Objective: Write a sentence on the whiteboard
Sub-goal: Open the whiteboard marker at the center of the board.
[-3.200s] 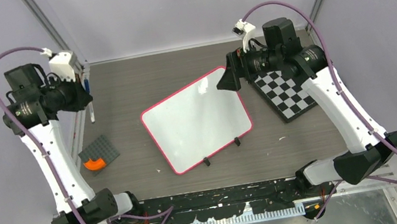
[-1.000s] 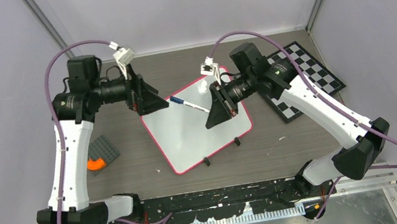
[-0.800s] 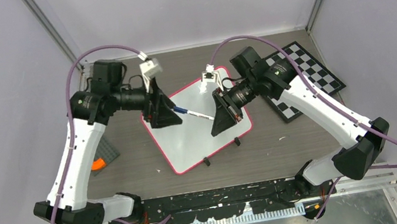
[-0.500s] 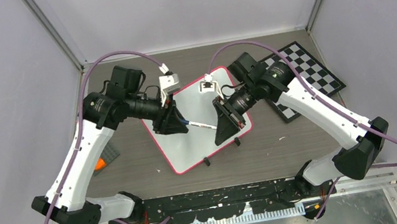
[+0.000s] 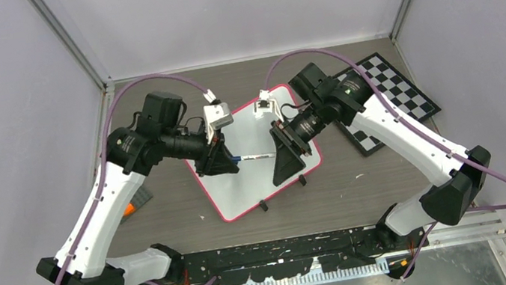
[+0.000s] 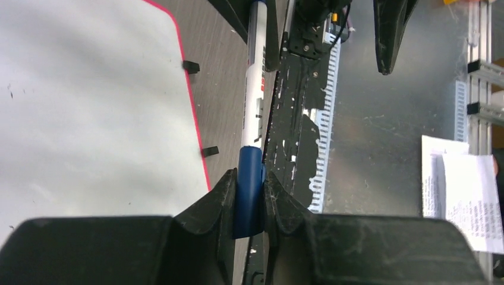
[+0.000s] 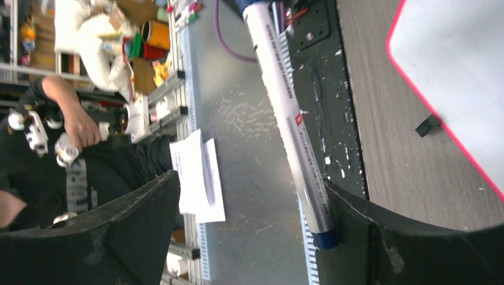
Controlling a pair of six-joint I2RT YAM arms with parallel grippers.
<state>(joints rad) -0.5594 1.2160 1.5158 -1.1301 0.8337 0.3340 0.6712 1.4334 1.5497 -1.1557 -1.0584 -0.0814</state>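
Top view: the whiteboard (image 5: 242, 189), a rounded white rectangle in a thin pink-red frame, lies flat and skewed at the middle of the dark wood-grain surface (image 5: 156, 119), its two small black clip feet on the near edge. A black-and-white checkerboard (image 5: 386, 92) lies just beside its right corner. Above the board, the left hand (image 5: 223, 163) and the right hand (image 5: 276, 155) face each other, with a slim white marker (image 5: 256, 157) spanning the gap between them. Left wrist view: the left hand (image 6: 248, 184) is closed on the marker (image 6: 254, 89); its matte black, scuffed fingers (image 6: 217, 196) pinch the glossy blue cap (image 6: 248, 190) from both sides. The white cylindrical barrel with red print runs straight out from the grip. The whiteboard (image 6: 89, 107) shows smooth and faintly speckled, two clip feet (image 6: 191, 66) at its frame. Right wrist view: the right hand (image 7: 249, 181) stands wide open and grips nothing; the marker (image 7: 285, 107) passes between the fingers, its blue-tipped end close against one finger (image 7: 356, 219); contact cannot be confirmed. A corner of the whiteboard (image 7: 457, 71) shows at the upper right.
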